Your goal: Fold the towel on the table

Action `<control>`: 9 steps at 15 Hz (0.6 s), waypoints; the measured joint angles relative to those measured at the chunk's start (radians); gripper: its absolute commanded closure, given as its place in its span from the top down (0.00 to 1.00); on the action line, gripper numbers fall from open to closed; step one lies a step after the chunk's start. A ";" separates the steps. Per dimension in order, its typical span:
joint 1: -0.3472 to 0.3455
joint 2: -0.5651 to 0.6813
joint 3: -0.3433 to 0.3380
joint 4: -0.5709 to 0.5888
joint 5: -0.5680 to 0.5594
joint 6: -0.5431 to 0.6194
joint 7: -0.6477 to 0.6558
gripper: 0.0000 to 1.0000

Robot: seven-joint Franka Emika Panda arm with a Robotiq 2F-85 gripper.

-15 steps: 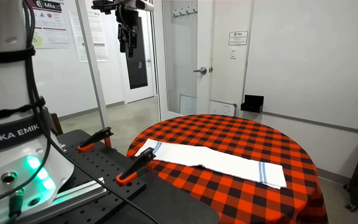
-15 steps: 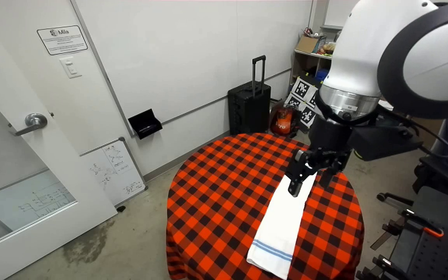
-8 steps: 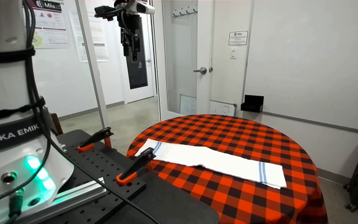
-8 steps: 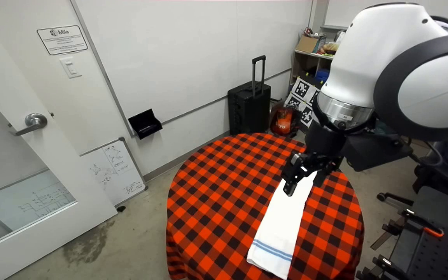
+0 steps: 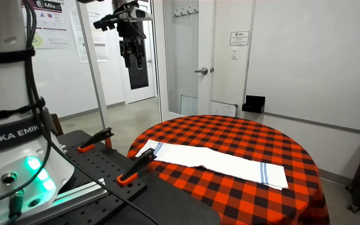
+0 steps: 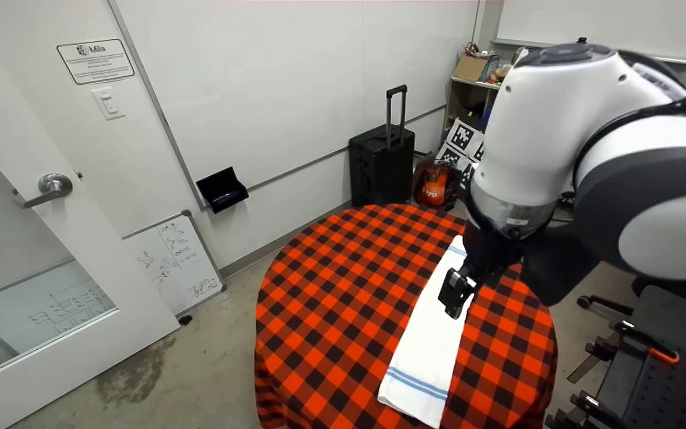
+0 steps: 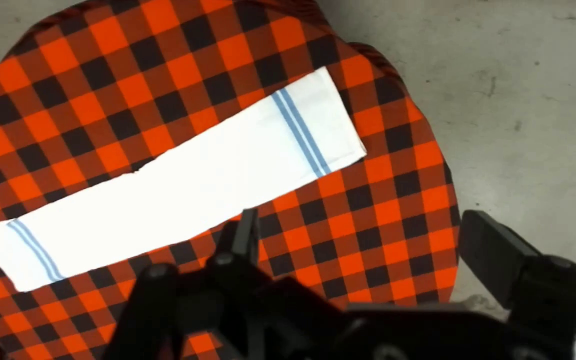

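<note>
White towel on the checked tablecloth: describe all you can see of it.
The towel is a long, narrow white cloth, apparently woven cotton, crossed near each end by paired blue stripes. It lies stretched out and largely flat, with a slight kink near its middle, not folded end over end; an edge peeking out at one end suggests layers, perhaps a lengthwise fold. It rests on the red-and-black checked tablecloth. The open hand hangs clear of it.

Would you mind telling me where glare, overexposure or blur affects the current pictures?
In the wrist view, the towel washes out to flat white across its middle, and the near, dark gripper looks soft, apparently out of focus; in an exterior view, the green lights glare with near-white cores; in both exterior views, the towel also looks very bright.
</note>
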 measured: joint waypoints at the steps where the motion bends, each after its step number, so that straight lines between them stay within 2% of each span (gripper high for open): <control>1: -0.001 0.031 0.016 0.006 -0.078 0.000 0.032 1.00; 3: 0.000 0.105 0.035 0.026 -0.226 0.012 0.087 1.00; 6: 0.007 0.230 0.025 0.072 -0.430 0.058 0.174 1.00; 9: 0.032 0.362 -0.028 0.128 -0.488 0.113 0.200 1.00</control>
